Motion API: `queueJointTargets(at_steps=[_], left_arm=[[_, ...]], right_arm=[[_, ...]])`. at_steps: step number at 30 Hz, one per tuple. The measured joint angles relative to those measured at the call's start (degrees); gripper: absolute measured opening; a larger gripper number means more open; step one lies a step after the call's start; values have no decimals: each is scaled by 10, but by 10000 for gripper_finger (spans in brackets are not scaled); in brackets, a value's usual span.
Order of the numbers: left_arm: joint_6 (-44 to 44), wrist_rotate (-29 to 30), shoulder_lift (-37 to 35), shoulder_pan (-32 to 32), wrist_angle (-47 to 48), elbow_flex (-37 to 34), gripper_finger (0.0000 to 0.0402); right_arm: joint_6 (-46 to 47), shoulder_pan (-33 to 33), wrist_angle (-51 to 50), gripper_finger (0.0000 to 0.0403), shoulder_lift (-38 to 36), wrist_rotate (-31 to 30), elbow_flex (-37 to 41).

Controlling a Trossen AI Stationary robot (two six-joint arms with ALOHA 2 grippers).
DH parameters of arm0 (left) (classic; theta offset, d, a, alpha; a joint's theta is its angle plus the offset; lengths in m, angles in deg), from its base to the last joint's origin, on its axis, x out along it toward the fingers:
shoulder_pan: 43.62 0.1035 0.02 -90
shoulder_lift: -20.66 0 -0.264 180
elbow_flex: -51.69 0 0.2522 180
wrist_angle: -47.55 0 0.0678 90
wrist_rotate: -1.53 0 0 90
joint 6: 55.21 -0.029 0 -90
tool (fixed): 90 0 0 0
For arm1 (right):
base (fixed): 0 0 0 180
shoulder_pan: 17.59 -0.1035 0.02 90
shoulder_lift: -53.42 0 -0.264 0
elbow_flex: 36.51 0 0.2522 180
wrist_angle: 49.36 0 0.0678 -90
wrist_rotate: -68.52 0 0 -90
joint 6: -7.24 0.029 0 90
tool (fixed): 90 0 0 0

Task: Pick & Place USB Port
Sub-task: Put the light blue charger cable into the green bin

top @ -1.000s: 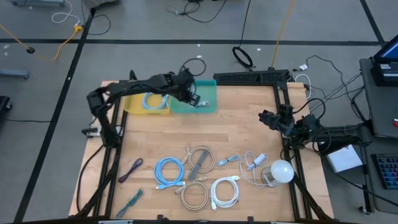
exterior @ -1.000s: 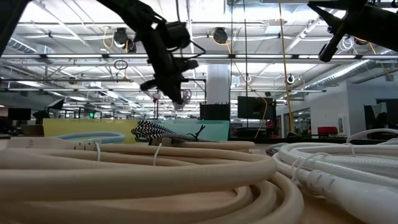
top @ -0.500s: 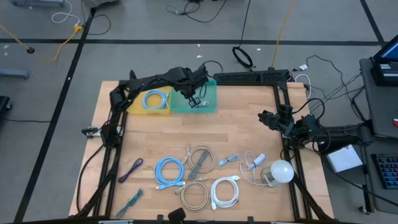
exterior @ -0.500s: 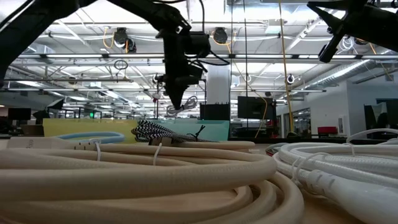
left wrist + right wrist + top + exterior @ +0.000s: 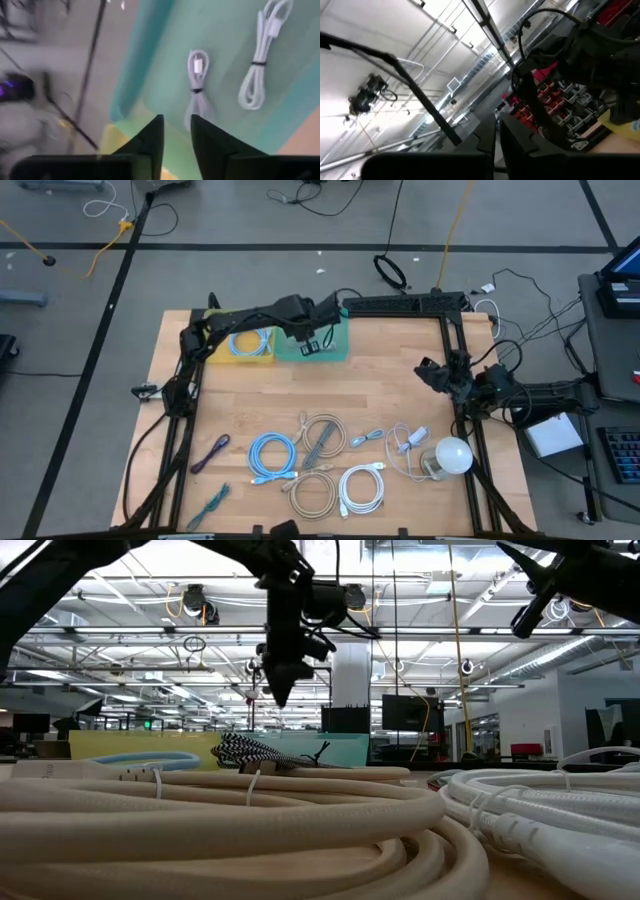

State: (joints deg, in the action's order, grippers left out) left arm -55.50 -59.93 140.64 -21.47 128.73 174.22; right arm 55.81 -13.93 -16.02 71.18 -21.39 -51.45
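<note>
The left gripper (image 5: 318, 338) hung over the green tray (image 5: 335, 351) at the table's far edge, its two dark fingers (image 5: 150, 140) drawn nearly together with only a slim gap and nothing between them. Beneath it, two thin white USB cables (image 5: 198, 85), each folded into a narrow bundle and cinched with a dark tie, lay side by side and slightly apart on the tray's smooth green floor. Left of that tray sat a yellow tray (image 5: 215, 350) holding a coiled blue cable (image 5: 249, 341). On the near half of the pale wooden table (image 5: 390, 390) lay more round coils in blue, white and beige. The right gripper (image 5: 428, 370) waited at the table's right edge, fingers nearly closed, empty.
</note>
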Motion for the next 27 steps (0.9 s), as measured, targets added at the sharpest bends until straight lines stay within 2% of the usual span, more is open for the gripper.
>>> queueJointTargets(at_steps=[2, 5, 8, 10, 13, 16, 19, 23, 27], left_arm=[[45, -27, 1, 1, 21, 15, 121], [102, -115, -9, -1, 41, 44, 137], [138, -215, -40, -15, 30, 58, 141], [164, -245, -74, -36, 11, 58, 142], [200, -251, -132, -79, 0, 59, 142], [239, -236, -185, -133, 3, 59, 142], [295, -189, -231, -203, 30, 59, 143], [418, -75, -267, -315, 97, 59, 143], [579, 52, -275, -431, 153, 58, 143]], right_arm=[[-16, 0, -18, 38, 0, 1, -17], [-74, 0, -111, 65, 13, 16, -75], [-174, 0, -239, 96, 50, 35, -208], [-251, 0, -362, 115, 104, 55, -307], [-348, 0, -547, 138, 213, 97, -444], [-408, -6, -680, 152, 312, 128, -541], [-473, -29, -752, 157, 394, 139, -582], [-552, -84, -765, 156, 476, 152, -578], [-601, -142, -737, 156, 555, 133, -577]])
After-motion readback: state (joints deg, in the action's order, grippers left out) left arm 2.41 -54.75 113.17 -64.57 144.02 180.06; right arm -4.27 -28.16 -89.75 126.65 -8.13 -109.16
